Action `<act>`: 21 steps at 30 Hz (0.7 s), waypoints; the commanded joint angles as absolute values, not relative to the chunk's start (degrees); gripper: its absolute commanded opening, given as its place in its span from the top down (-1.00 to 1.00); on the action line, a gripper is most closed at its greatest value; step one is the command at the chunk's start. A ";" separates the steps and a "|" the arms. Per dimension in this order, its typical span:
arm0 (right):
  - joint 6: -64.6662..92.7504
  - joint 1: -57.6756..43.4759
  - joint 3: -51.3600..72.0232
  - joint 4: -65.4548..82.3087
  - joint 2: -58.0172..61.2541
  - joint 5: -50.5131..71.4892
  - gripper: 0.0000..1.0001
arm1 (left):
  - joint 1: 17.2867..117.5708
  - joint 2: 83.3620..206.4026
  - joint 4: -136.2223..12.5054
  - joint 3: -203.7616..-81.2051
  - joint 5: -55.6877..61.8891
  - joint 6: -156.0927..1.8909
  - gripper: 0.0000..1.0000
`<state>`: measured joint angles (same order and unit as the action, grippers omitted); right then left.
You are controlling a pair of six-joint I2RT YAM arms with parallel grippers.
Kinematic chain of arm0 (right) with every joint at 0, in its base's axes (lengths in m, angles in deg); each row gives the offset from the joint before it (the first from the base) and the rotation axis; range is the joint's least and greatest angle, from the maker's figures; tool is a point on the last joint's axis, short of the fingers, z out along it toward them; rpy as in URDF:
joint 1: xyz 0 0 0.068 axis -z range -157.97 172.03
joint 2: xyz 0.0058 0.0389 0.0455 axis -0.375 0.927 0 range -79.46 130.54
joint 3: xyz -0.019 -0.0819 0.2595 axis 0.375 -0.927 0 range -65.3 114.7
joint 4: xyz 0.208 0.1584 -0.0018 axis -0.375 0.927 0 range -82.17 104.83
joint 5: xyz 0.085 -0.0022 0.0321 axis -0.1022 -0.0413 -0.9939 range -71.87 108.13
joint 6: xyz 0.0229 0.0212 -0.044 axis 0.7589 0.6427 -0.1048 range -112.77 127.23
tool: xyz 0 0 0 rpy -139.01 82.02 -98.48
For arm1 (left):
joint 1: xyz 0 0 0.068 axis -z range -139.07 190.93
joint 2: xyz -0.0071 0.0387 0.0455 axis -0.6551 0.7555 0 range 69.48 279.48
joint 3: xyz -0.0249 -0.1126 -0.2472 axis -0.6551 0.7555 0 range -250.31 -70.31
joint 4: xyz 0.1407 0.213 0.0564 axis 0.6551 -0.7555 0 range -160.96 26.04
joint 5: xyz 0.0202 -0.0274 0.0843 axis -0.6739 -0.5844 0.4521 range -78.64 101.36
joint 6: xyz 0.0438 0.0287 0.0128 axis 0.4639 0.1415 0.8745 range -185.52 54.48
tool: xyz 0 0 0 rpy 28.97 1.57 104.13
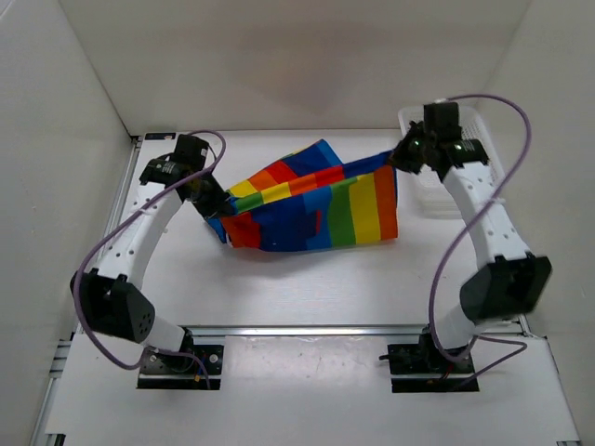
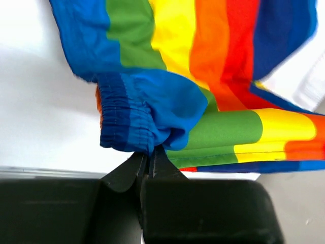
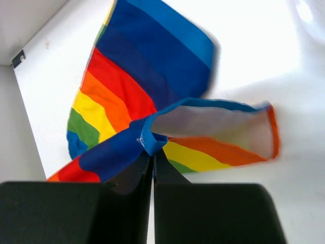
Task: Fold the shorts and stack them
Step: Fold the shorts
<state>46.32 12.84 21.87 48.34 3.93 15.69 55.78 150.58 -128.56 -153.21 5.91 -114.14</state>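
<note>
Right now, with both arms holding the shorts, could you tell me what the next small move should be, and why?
Probably lower both arms together and lay the shorts flat on the table. The left gripper and right gripper each have jaws shut on a blue edge, and the cloth is stretched out between them.

The place was a robotics lab test cell. Plain white panels point(image 1: 279, 56) enclosed a white table point(image 1: 307, 288) on three sides. The left arm point(image 1: 130, 242) and the right arm point(image 1: 483, 223) were bolted to black base plates point(image 1: 209, 358) beside an aluminium rail point(image 1: 307, 330) at the near edge. Exposed purple cables point(image 1: 526, 116) looped along both arms. A white basket point(image 1: 429, 197) stood at the far right.
</note>
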 commanded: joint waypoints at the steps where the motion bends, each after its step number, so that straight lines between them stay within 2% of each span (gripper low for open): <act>1: 42.30 12.19 34.25 42.81 12.87 19.01 1.00 | 51.48 153.05 -131.46 -154.95 8.29 -110.17 0.80; 4: 41.25 11.57 40.50 43.87 17.55 19.01 1.00 | 50.95 154.20 -130.93 -155.48 7.68 -109.03 0.80; 8: 41.24 11.57 38.17 43.87 15.73 18.48 1.00 | 50.95 152.72 -131.63 -153.99 7.67 -106.22 0.80; 11: 40.63 11.05 33.07 43.87 9.85 18.48 1.00 | 51.48 149.64 -133.65 -150.92 9.25 -105.16 0.80; 14: 40.02 11.04 22.79 43.87 1.24 19.01 1.00 | 51.48 143.85 -134.36 -144.86 9.78 -105.16 0.80; 21: 42.02 11.04 1.69 51.68 -24.85 20.68 1.00 | 52.18 130.66 -134.89 -131.06 7.67 -108.32 0.80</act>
<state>43.04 8.86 5.85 49.96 -16.59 11.95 52.90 134.40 -129.26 -134.65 1.60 -109.33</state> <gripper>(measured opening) 0.004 0.128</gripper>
